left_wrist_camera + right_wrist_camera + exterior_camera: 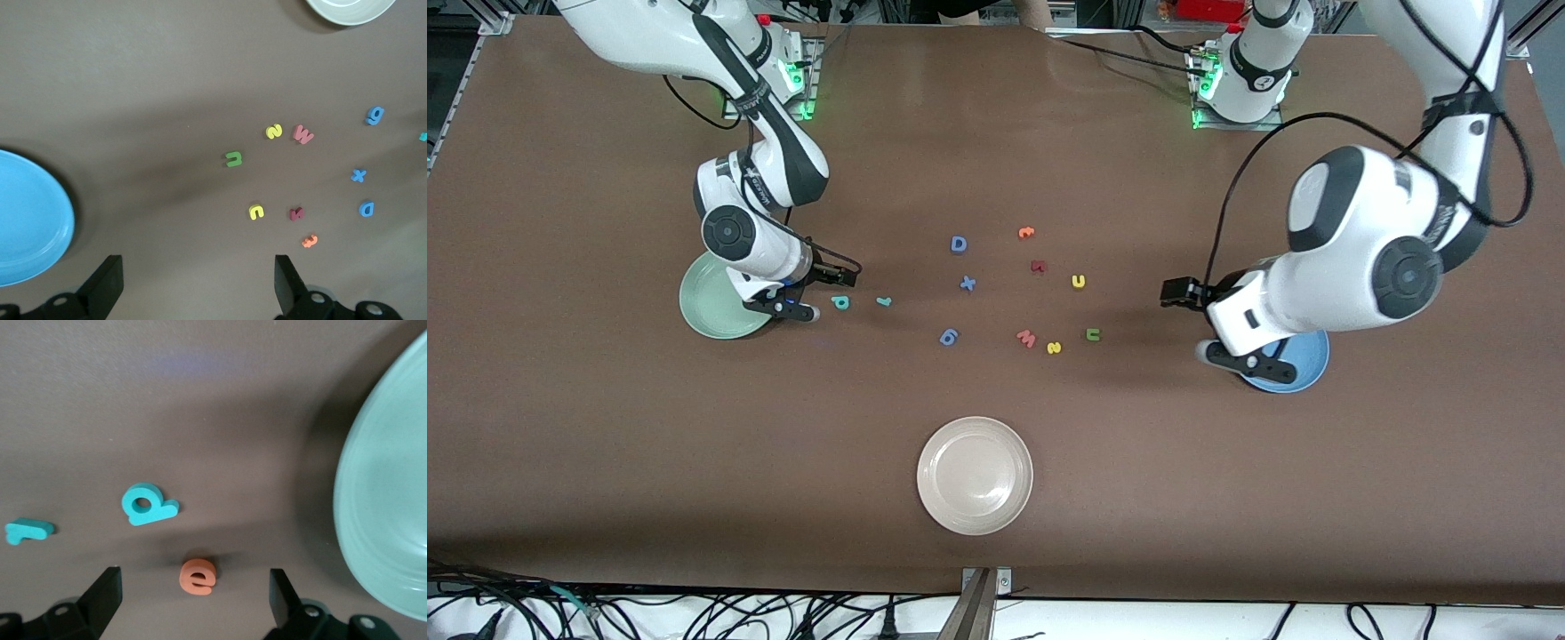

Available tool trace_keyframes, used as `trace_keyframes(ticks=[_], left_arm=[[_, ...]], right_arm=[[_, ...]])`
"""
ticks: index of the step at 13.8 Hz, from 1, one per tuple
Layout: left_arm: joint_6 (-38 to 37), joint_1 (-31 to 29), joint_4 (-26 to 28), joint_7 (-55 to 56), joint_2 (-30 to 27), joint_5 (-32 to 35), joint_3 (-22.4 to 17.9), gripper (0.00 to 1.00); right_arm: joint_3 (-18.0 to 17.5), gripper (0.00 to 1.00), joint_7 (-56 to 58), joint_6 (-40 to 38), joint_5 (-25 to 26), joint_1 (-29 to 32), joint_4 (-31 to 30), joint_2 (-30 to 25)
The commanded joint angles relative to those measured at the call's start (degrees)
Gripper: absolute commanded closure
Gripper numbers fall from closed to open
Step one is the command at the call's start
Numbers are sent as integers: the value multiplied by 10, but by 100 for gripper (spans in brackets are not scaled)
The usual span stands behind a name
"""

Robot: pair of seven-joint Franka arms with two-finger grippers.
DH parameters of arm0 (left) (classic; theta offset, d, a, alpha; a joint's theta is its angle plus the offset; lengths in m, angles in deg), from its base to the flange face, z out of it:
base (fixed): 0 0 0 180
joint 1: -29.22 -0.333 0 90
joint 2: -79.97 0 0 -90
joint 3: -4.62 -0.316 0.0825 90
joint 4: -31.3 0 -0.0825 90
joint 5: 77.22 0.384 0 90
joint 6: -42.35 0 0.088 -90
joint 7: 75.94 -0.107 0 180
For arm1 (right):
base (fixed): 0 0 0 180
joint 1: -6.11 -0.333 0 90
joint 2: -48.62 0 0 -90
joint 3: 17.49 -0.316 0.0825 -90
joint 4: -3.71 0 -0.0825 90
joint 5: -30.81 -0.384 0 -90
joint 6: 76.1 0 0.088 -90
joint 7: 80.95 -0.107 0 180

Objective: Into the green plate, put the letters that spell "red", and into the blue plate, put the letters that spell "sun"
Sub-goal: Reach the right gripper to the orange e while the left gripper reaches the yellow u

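- Over the green plate [711, 311] edge, front view: right end effector [796, 311] released; teal d [840, 302] and r [884, 301] beside it; u [1078, 281], n [1093, 334], s [1054, 348] mid-bench.
- Left wrist: left end effector [199, 280] released, blue plate [30, 217] at 9 o'clock.
- Right wrist: orange e [198, 576] between fingers [103, 597], at 5 o'clock of d.

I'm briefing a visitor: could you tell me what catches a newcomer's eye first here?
Colourful foam letters lie scattered mid-table between the arms. The open right gripper hangs beside the green plate over an orange e; the open left gripper hovers at the blue plate edge.
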Motion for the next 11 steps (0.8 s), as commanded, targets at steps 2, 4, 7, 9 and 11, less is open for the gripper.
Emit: trace_keyframes(ticks=[2, 4, 7, 9, 11], left_arm=[[2, 9, -20, 47, 11, -17, -5, 0], [6, 36, -20, 52, 11, 0, -5, 0], [27, 76, -9, 148, 11, 64, 0, 0], [37, 82, 7, 158, 6, 68, 9, 0], [89, 97, 62, 188, -16, 69, 9, 0]], right_arm=[[-10, 18, -33, 28, -11, 5, -15, 5], [-20, 28, -51, 33, -11, 5, -15, 11], [-20, 29, -55, 36, -11, 5, -15, 14], [-20, 30, -55, 35, -11, 5, -16, 14], [-20, 30, -55, 34, -11, 5, -21, 14]])
